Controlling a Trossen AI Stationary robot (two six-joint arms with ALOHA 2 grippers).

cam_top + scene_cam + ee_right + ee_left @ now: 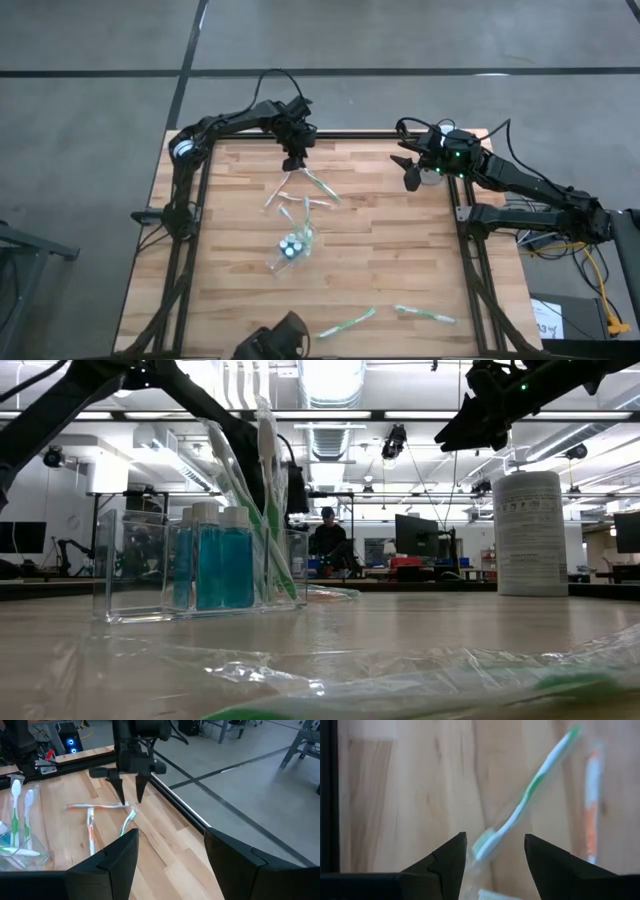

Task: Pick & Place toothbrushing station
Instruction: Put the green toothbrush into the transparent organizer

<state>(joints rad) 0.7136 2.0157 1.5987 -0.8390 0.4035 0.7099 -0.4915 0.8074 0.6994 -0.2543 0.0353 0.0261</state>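
The wooden worktop (380,250) carries a clear holder (293,245) near its middle, already stocked with blue bottles (210,565) and upright toothbrushes (270,490); it is evidently the collection point. Wrapped toothbrushes lie loose: a cluster at the far edge and two more (385,315) at the near edge, probably awaiting transfer. The left hand (294,162) hangs over the far cluster, fingers well apart and straddling the head of a green toothbrush (520,810), gripping nothing yet, judged to be lining up a pick. The right hand (411,180) waits at the far right, half open and empty.
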